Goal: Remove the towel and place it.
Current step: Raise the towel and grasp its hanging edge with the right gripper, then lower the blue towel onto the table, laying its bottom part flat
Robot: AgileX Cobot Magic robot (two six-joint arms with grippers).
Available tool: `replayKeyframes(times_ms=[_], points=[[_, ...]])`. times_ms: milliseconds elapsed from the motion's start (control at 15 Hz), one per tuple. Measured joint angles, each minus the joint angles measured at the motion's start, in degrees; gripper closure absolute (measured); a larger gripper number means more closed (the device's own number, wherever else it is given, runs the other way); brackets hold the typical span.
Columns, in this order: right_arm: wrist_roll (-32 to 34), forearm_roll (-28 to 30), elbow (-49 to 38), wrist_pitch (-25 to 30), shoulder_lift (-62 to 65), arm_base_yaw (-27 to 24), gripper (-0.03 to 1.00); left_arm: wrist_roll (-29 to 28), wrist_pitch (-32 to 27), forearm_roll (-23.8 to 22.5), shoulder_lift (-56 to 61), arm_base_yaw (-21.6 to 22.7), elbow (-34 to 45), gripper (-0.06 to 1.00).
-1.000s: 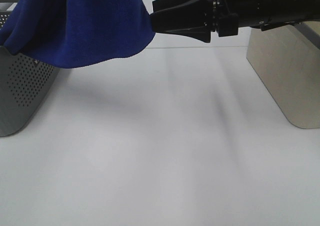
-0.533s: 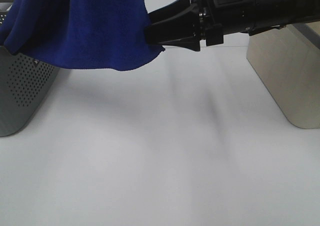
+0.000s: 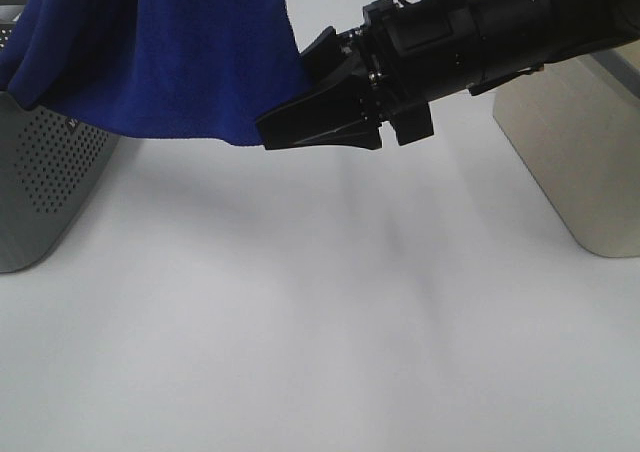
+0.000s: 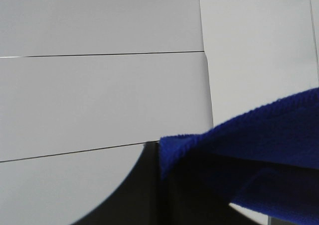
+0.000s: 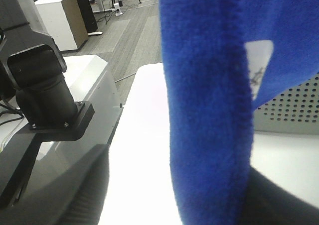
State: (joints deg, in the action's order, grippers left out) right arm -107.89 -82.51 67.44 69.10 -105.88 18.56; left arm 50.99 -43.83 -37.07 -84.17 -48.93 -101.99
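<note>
The deep blue towel (image 3: 170,52) hangs at the upper left, running off the top of the exterior view, with its left side draped over a perforated grey stand (image 3: 50,172). My right gripper (image 3: 285,102) reaches in from the right, tilted downward. Its jaws stand apart around the towel's lower right edge. In the right wrist view the towel (image 5: 209,110) fills the gap between the fingers, and its white tag (image 5: 258,60) shows. In the left wrist view a fold of the towel (image 4: 259,145) lies against a dark finger (image 4: 139,195) of my shut left gripper.
A beige block (image 3: 580,152) stands at the right edge of the white table (image 3: 320,322). The right wrist view shows a black arm mount (image 5: 45,85) beside the table, the perforated stand (image 5: 294,105) behind the towel, and a room floor beyond.
My right gripper has moved left and down and tilted its fingers downward onto the towel's lower right edge. Its jaws have narrowed slightly. The towel's lower hem has shifted a little.
</note>
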Motion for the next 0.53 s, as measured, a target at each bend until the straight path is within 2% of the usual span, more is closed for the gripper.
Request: replayKeyframes(times_ms=[400, 467, 533], points=[[0.2, -2.2, 0.0, 0.0, 0.0, 0.0, 0.95, 0.0, 0.0, 2.5, 0.0, 0.0, 0.0, 0.94], [0.2, -2.2, 0.0, 0.0, 0.0, 0.0, 0.95, 0.0, 0.0, 3.5, 0.0, 0.0, 0.0, 0.94], [3.3, -2.2, 0.0, 0.0, 0.0, 0.0, 0.95, 0.0, 0.0, 5.2, 0.0, 0.0, 0.0, 0.94]])
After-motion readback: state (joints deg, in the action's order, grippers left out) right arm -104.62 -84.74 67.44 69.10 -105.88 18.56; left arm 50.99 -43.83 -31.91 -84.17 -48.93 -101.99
